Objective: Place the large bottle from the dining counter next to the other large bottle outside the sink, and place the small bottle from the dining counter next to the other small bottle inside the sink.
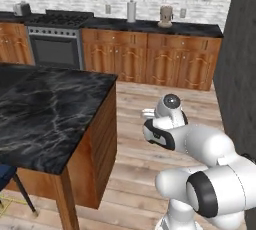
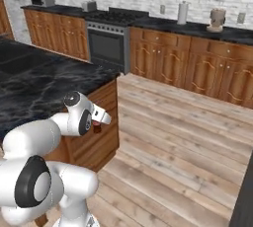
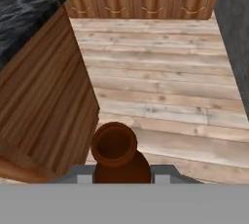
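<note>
My gripper (image 3: 122, 177) is shut on the small bottle (image 3: 115, 146), a tiny brownish-orange bottle whose open mouth faces the hand camera. I hold it in the air over the wooden floor, just off the corner of the dining counter (image 3: 29, 9). From the right base view the gripper (image 2: 101, 121) hangs beside the counter's end, with the small bottle (image 2: 97, 129) a dark brown speck under it. The dining counter (image 1: 50, 109) has a bare black marble top. The sink, both large bottles and the other small bottle are out of view.
The wall counter (image 1: 150, 26) with wooden cabinets runs along the back, and a stove (image 1: 55, 44) stands at its left. Open plank floor (image 2: 183, 147) lies between island and cabinets. A dark tall panel (image 1: 240, 49) rises at the right. A blue stool (image 1: 6, 174) sits by the island.
</note>
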